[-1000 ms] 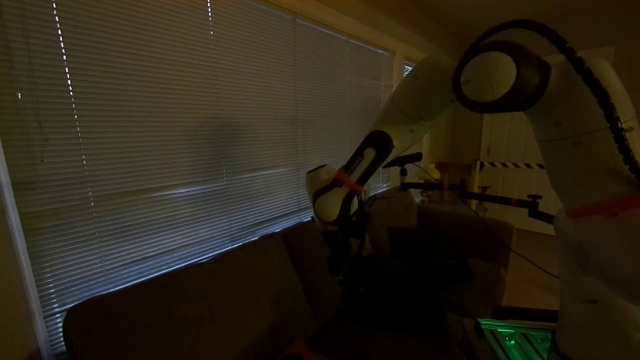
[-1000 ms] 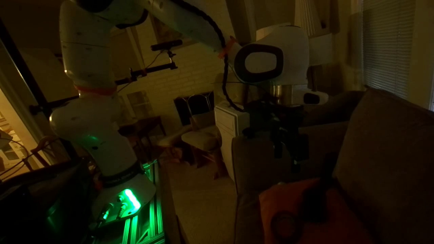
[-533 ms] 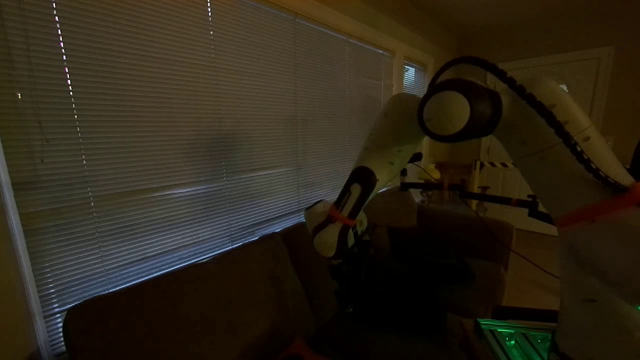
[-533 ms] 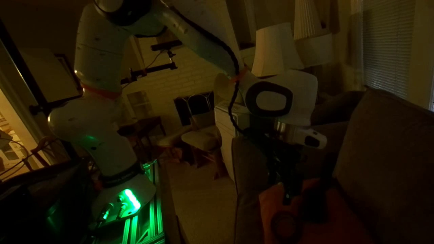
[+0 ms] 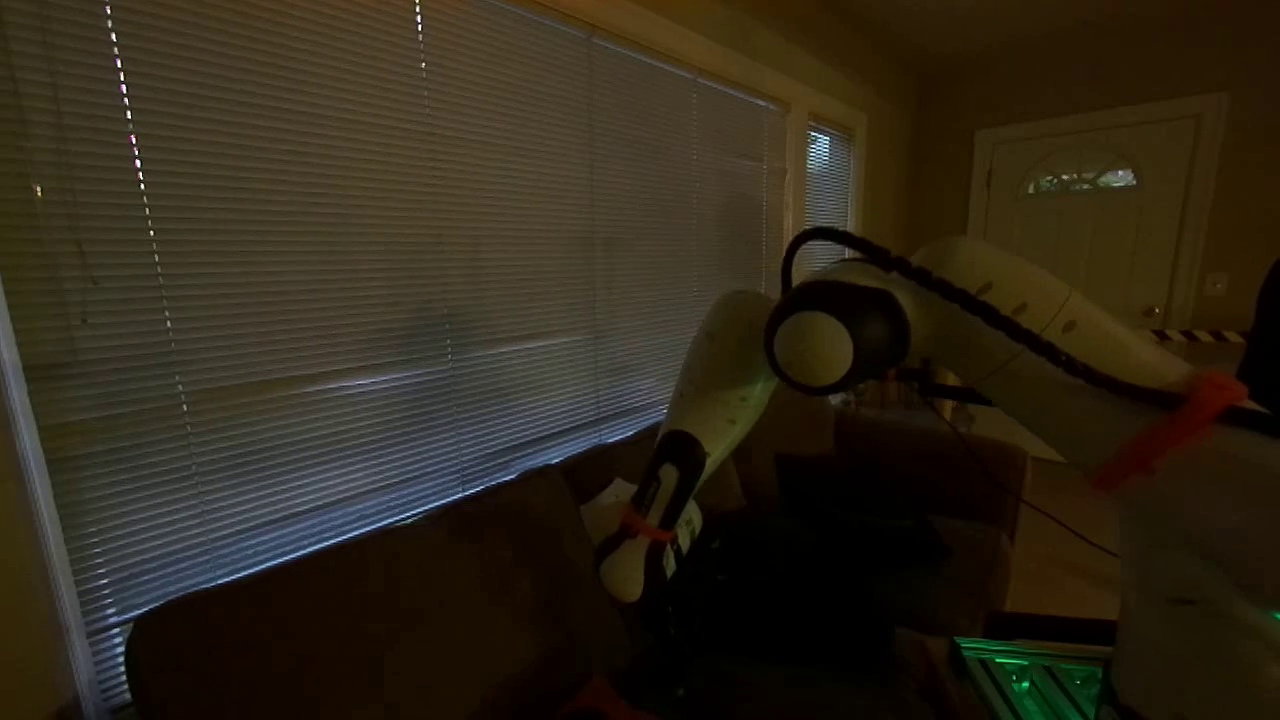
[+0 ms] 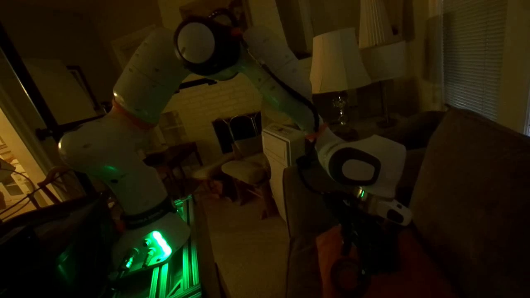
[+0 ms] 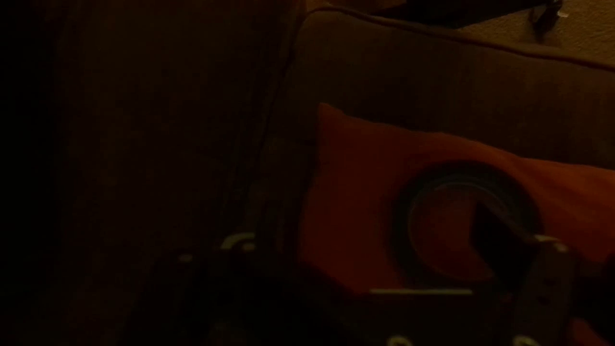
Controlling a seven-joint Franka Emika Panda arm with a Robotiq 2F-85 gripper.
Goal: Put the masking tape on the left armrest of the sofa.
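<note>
The masking tape (image 6: 334,276) is a dark ring lying flat on an orange cushion (image 6: 325,248) on the sofa (image 6: 476,178). In the wrist view the tape (image 7: 401,230) sits right of centre. My gripper (image 6: 355,258) is low over the cushion at the tape, and it also shows in the wrist view (image 7: 379,221). Its jaws are apart with nothing between them gripped. The right finger overlaps the ring's opening; the left finger is outside the ring. Finger height above the cushion cannot be told. The left armrest (image 6: 304,194), a dark brown rounded end piece, is behind the gripper.
The sofa's back (image 5: 400,600) runs under the window blinds (image 5: 400,250), close to the wrist. A white cabinet (image 6: 276,149) and a lamp (image 6: 337,62) stand beyond the armrest. The room is very dark.
The arm has come almost straight down, lowering my gripper from above the sofa to the tape on the orange cushion. The tape has not visibly moved.
</note>
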